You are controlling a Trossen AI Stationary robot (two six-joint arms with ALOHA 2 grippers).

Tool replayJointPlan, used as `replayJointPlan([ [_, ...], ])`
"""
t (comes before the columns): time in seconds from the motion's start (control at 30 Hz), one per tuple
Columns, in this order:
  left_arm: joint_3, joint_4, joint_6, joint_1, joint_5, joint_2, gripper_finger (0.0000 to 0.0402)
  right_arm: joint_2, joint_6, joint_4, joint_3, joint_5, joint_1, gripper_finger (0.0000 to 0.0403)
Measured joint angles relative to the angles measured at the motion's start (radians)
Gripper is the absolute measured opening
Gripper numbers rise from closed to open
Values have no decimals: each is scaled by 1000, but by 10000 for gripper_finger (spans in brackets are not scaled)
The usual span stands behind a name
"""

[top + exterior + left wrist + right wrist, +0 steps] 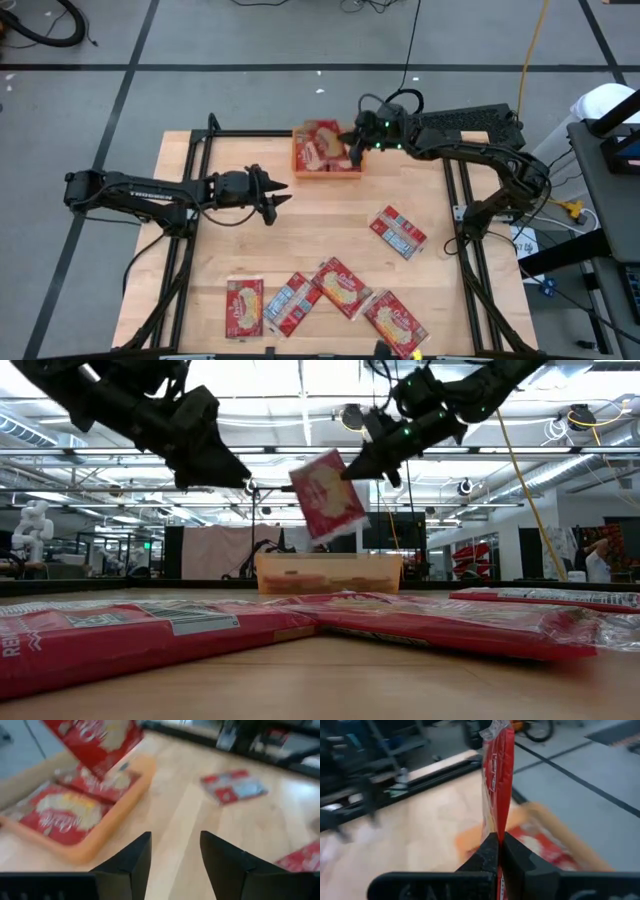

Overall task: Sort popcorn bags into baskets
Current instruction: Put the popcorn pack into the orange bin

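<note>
My right gripper [353, 146] is shut on a red popcorn packet [328, 495] and holds it over the orange basket [300, 165] at the table's far edge. The basket [100, 840] has at least two red packets [55, 815] lying flat inside. Several more packets lie flat on the table's near half [342, 287], and one sits further right [400, 232]. My left gripper [276, 200] is open and hovers above bare wood, left of and nearer than the basket; its fingers [130, 862] point toward it. My right gripper pinches the packet between its two fingers at the upper right corner [343, 464]; the wrist view shows the packet edge-on in the shut fingers [497, 832]. The fingers slant down from the table's right. The packet hangs tilted below them, lifted clear above the basket.
A black frame runs along the table's left, far and right edges [190, 160]. Bare wood lies open in the table's middle [320, 220]. Packets fill the foreground of the low view [150, 630]. Beyond the table are workshop racks and gear.
</note>
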Motion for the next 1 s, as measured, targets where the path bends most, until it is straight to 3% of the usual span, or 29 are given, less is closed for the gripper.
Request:
replayJointPlan([
  [0.2,-85,273,26,-43,1,0,155,3,27,-1,-24,-32,-101,0],
  [0.4,-91,385,117,-99,1,0,152,4,102,117,-140,-60,-136,0],
  [0.6,-91,415,145,-118,2,0,152,5,175,262,-235,-89,-142,0],
  [1.0,-91,416,145,-117,2,0,152,5,216,267,-287,-81,-143,4],
])
